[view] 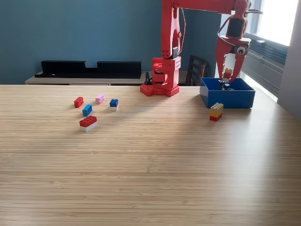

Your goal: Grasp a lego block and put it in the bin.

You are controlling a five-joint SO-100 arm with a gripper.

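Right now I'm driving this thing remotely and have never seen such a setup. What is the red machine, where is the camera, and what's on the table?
The red machine is a small jointed robot arm bolted at the table's far edge. Its two-fingered red gripper hangs over the rectangular blue plastic bin, with a small yellowish lego block between its fingers. You have one picture only, taken by a camera off the arm, looking across the wooden table. Something small and dark already lies in the bin. A yellow-and-red stacked block stands just in front of the bin. On the view's left lie five loose blocks: a small red block, a pink block, a dark blue block, a light blue block, and a red-on-white block.
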